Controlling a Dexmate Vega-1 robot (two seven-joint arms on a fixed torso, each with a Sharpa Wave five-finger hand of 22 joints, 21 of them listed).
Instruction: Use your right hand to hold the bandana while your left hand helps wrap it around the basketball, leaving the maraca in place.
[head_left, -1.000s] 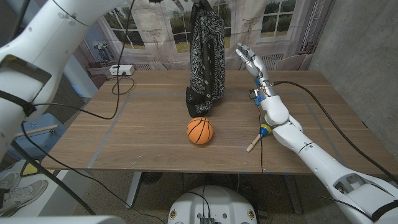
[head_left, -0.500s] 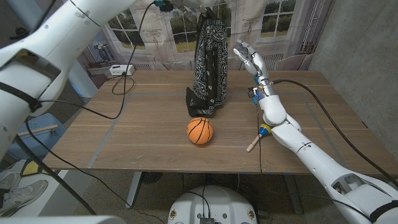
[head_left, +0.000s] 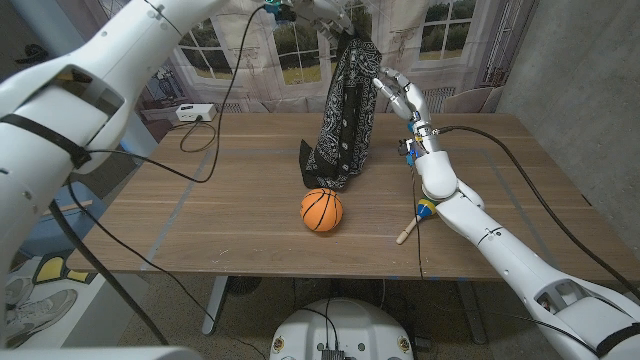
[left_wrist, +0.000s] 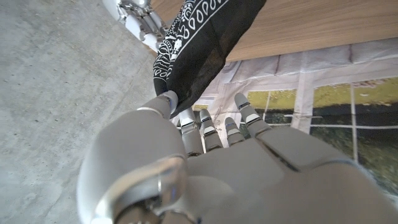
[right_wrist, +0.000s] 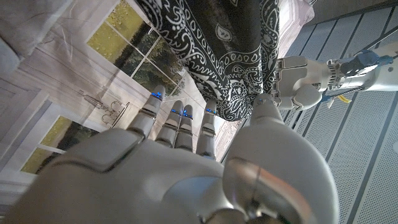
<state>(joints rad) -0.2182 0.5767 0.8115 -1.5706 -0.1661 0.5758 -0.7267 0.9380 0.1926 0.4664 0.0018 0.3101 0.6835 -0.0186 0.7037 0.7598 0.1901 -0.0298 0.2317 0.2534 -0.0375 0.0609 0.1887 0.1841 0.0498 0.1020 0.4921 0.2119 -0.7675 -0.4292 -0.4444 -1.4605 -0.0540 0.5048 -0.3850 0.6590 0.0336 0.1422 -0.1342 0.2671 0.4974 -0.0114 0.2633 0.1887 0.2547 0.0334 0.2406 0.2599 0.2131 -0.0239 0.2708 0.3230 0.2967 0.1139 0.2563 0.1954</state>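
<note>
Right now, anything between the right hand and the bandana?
Nothing visible. The right hand is open beside the hanging bandana, which the left hand holds up; the basketball and maraca lie lower on the table.

Bandana (right_wrist: 230, 56) hanging just left of right hand (right_wrist: 186, 168)

Bandana (head_left: 344, 115) is soft black cloth with a white paisley print, matt; basketball (head_left: 322, 210) looks like pebbly orange rubber; table (head_left: 230, 200) is smooth matt wood grain; both hands, left (left_wrist: 205, 168) and right (head_left: 402, 95), are glossy white-and-grey plastic shells.
</note>
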